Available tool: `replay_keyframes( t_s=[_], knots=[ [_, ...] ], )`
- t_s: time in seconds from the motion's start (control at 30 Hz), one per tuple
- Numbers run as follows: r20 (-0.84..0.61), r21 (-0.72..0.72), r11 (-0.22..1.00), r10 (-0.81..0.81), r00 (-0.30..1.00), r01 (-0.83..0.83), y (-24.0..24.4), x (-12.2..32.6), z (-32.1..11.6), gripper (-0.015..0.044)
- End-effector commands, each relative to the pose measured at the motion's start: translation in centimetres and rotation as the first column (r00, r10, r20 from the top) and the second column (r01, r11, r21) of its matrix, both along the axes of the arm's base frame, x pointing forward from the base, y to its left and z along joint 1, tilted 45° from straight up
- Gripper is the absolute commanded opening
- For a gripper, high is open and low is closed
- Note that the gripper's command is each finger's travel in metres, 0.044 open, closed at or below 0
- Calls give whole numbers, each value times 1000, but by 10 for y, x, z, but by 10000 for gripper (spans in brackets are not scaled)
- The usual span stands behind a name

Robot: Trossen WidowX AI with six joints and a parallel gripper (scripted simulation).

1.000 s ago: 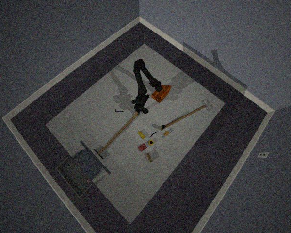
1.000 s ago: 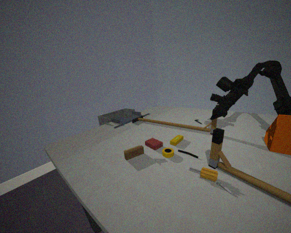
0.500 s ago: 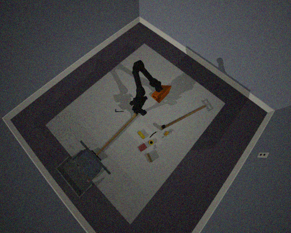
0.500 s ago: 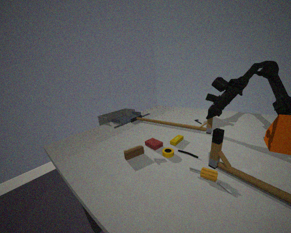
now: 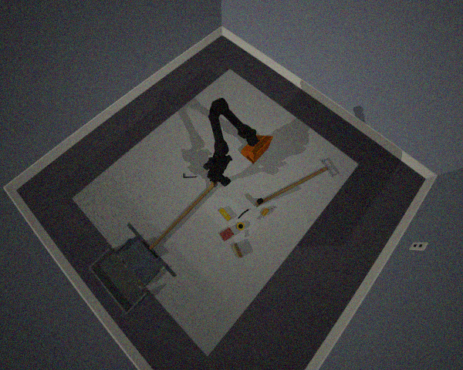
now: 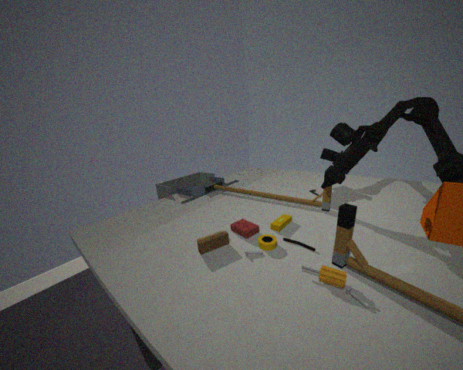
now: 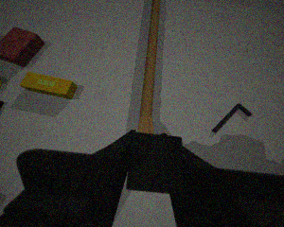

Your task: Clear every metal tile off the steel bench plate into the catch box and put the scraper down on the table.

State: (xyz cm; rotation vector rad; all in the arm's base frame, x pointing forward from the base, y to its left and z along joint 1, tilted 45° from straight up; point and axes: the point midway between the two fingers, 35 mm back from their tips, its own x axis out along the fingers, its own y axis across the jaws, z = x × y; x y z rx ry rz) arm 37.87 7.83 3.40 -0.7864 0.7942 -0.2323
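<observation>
The long wooden-handled scraper (image 5: 182, 216) (image 6: 263, 193) (image 7: 150, 71) stretches over the pale grey counter (image 5: 207, 302) (image 6: 152, 270) (image 7: 99, 28), its head end at the grey steel bench plate and catch box (image 5: 126, 274) (image 6: 184, 186) on the far left. The black jaws (image 5: 215, 181) (image 6: 326, 185) are clamped on its upright wooden grip. I can't tell whether tiles remain there. Nearer me lie a yellow block (image 5: 224, 213) (image 6: 281, 222) (image 7: 48, 85), a dark red block (image 5: 226, 233) (image 6: 245, 227) (image 7: 18, 45) and, to the right, a second long wooden-handled tool (image 5: 293, 186) (image 6: 415, 292).
</observation>
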Motion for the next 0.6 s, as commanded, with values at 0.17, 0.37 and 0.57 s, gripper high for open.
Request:
replay_keyframes(
  t_s=[0.17,0.37,0.57],
  knots=[
    [11,7,1000,6,1000,-6,4,14,3,0],
    [12,7,1000,6,1000,-6,6,25,4,0],
    [12,7,1000,6,1000,-6,8,35,4,0]
  ],
)
